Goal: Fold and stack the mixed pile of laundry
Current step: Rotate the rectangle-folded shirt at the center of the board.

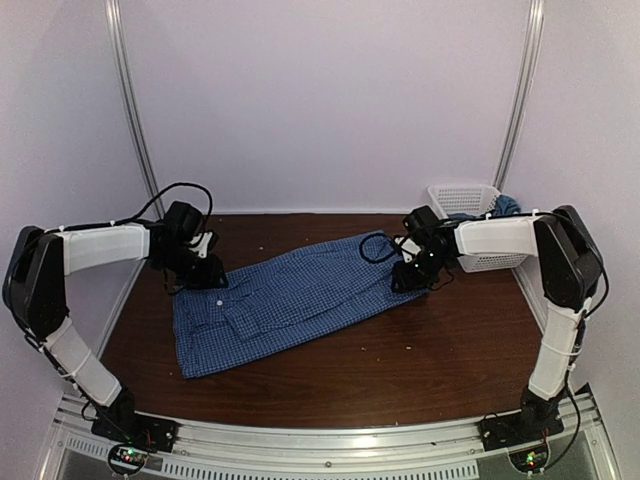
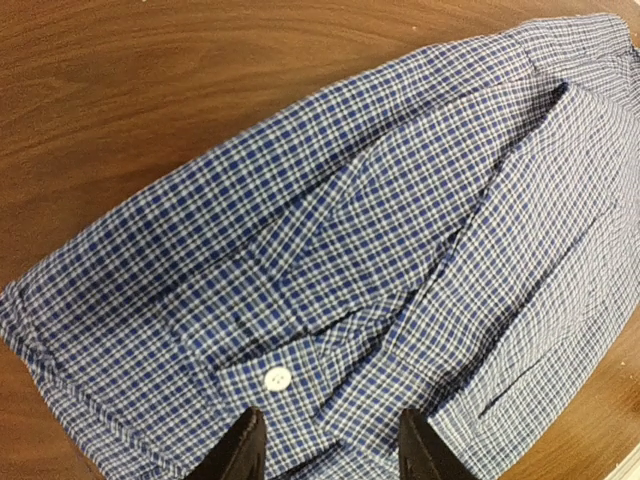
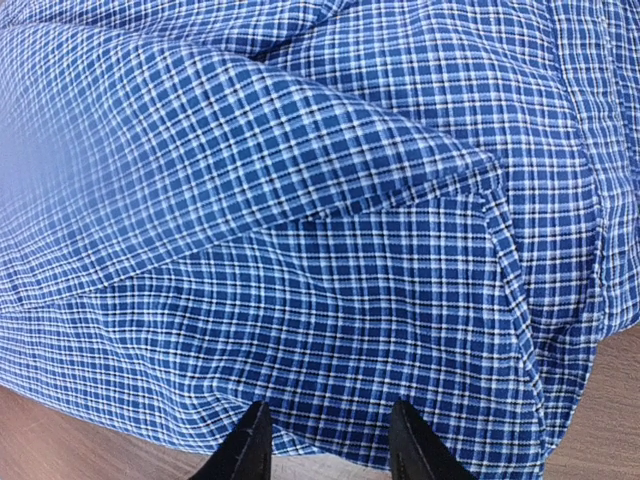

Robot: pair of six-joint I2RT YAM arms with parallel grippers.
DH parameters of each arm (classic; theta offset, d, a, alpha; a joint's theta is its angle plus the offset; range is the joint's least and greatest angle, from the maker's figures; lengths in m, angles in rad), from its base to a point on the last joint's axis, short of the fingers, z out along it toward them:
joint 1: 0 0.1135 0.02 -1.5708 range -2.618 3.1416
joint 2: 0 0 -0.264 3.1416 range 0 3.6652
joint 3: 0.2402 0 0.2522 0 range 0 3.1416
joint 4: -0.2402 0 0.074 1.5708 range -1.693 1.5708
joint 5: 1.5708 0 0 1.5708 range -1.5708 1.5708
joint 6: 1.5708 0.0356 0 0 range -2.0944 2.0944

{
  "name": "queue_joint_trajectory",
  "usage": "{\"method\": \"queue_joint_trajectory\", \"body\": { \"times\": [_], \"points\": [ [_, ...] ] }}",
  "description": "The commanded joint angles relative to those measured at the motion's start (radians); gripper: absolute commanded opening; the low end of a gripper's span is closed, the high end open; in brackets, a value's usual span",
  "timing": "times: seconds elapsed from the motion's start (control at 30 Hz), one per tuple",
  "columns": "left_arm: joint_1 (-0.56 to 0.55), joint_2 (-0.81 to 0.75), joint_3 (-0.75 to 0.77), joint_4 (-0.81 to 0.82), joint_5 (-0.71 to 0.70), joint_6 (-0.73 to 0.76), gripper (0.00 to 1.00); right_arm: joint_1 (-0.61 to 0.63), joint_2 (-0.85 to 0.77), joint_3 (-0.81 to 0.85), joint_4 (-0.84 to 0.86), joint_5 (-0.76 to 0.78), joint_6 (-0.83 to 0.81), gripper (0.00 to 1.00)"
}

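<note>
Dark wood-grain tabletop [image 1: 420, 350], closed in by pale walls at the back and on both sides.

At its middle, checked shirt [image 1: 290, 300]: fine blue-and-white check, spread flat in a long slanting band, with the left end nearer the arm bases and the right end farther back. Soft creases and overlapping folds along its length. One white button [image 2: 276, 378] on a folded strip, seen from the left wrist. From the right wrist, a folded layer with a sharp corner lying over the lower cloth, and the hem ending on bare wood.

Teal t-shirt [image 1: 505, 207] well apart from it, bunched at the far right corner and showing over the rim of a white lattice basket [image 1: 465, 193]. Cannot tell how much of it sits inside.

Broad bare wood in front of the shirt toward the arm bases, and a narrower strip behind it up to the back wall. Tighter on the right, with the basket near the shirt's far end. On the left, tabletop edge near the shirt's corner.

Left pincer [image 1: 212, 276] at the shirt's upper left corner, by the button. Fingers spread, with flat checked cloth showing between the tips.

Right pincer [image 1: 410, 278] at the shirt's far right end, by the hem. Fingers likewise spread, nothing bunched between them. Cannot tell whether either pair of tips presses on the cloth.
</note>
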Motion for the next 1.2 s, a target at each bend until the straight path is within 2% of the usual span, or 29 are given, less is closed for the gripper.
{"method": "queue_joint_trajectory", "body": {
  "times": [0.0,0.13,0.23,0.4,0.53,0.7,0.8,0.93,1.1,1.17],
  "points": [
    [-0.019,0.054,0.017,0.031,0.048,0.044,0.46,-0.009,-0.064,-0.008,-0.015,0.04,0.009,0.43],
    [-0.066,-0.068,-0.088,0.058,0.036,0.046,0.52,-0.049,-0.178,-0.085,0.0,0.024,0.008,0.48],
    [-0.072,-0.175,-0.191,0.069,0.031,-0.057,0.56,-0.095,-0.229,-0.131,0.012,0.015,0.006,0.5],
    [-0.069,-0.347,-0.345,0.062,0.008,-0.257,0.63,-0.176,-0.194,-0.172,0.058,-0.067,-0.002,0.51],
    [-0.058,-0.384,-0.383,0.011,-0.026,-0.318,0.66,-0.196,-0.142,-0.172,0.105,-0.13,-0.002,0.51],
    [-0.014,-0.298,-0.395,0.064,-0.004,-0.311,0.65,-0.2,-0.071,-0.142,0.112,-0.179,-0.023,0.49],
    [0.013,-0.207,-0.374,0.112,0.01,-0.295,0.62,-0.2,-0.055,-0.135,0.109,-0.189,-0.033,0.44],
    [0.059,-0.054,-0.302,0.154,0.006,-0.259,0.57,-0.2,-0.048,-0.134,0.105,-0.187,-0.028,0.26],
    [0.099,0.136,-0.16,0.203,0.011,-0.218,0.44,-0.2,-0.077,-0.144,0.094,-0.203,-0.02,0.01],
    [0.115,0.207,-0.074,0.188,0.016,-0.184,0.41,-0.2,-0.096,-0.153,0.083,-0.218,-0.018,0.0]
  ]
}}
